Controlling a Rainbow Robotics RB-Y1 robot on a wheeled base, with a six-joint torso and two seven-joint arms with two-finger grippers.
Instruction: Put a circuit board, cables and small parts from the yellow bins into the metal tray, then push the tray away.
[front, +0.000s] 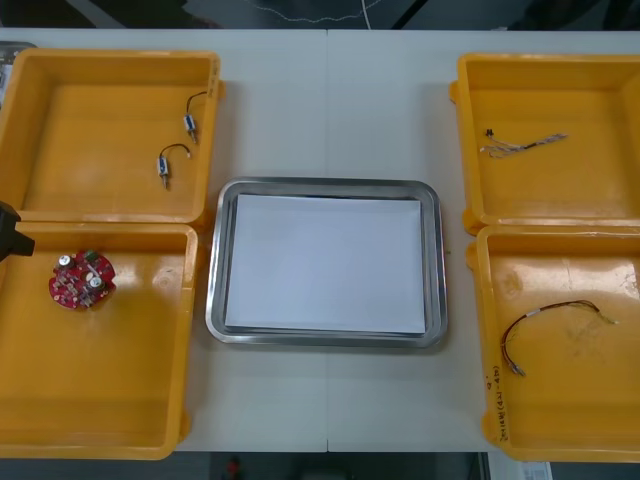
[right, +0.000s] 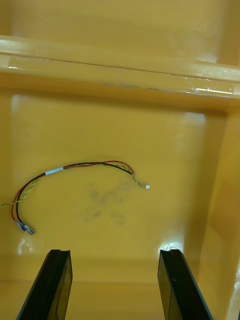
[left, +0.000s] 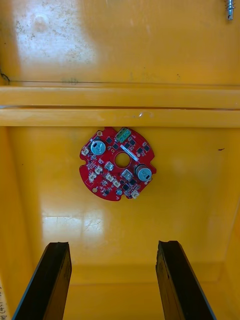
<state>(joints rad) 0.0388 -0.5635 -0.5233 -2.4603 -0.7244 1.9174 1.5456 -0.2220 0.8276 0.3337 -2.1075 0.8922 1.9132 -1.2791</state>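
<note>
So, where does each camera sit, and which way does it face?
Front: above the arms, looking steeply down at tray and bins; left arm dark at the edge.
Left wrist: on that wrist, facing the board past the open left end effector.
Right wrist: likewise, facing the cable past the open right end effector.
Shared: front view also shows board and cable.

Your left arm (front: 9, 238) is just a black sliver at the front view's left edge, and the upper-right cable (front: 522, 145) is too tiny to call colours.
</note>
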